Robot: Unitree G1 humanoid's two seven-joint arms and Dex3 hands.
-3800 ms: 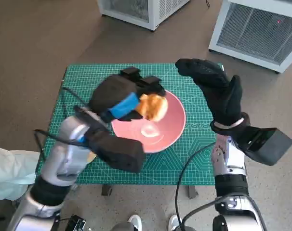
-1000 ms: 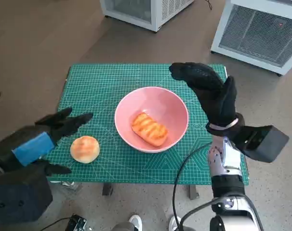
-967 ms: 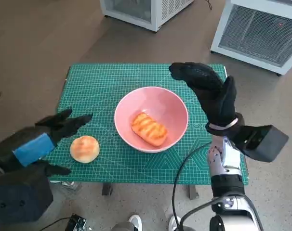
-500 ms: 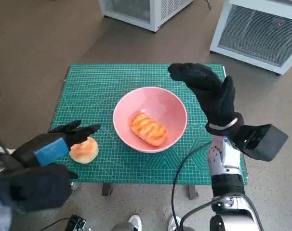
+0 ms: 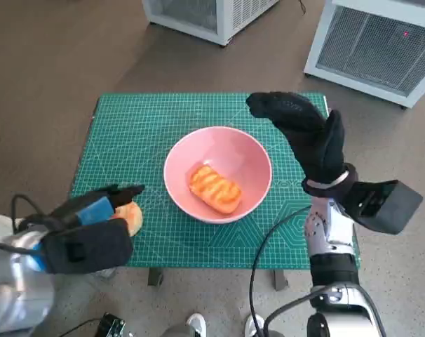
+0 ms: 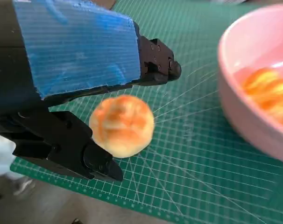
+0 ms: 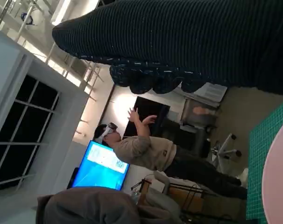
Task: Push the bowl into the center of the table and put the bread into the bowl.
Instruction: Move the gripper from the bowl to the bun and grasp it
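Observation:
The pink bowl [image 5: 218, 174] stands near the middle of the green mat and holds a long grilled bread [image 5: 215, 188]. A round bun [image 5: 132, 215] lies on the mat to the bowl's left, near the front edge. My left hand [image 5: 93, 214] hovers over that bun with its fingers apart; in the left wrist view the round bun [image 6: 122, 125] sits between the spread fingers [image 6: 156, 65] and the pink bowl [image 6: 253, 88] is beside it. My right hand [image 5: 304, 133] is raised beside the bowl's right rim, fingers spread, holding nothing.
The green cutting mat [image 5: 142, 126] covers the small table. White cabinets [image 5: 367, 42] stand on the floor behind it. A person [image 7: 146, 149] with raised arms shows in the right wrist view, beside a blue screen [image 7: 102, 168].
The left hand put a long bread into the bowl earlier, then drew back to the left. Over the last second it has come down over the round bun. The right hand has stayed put.

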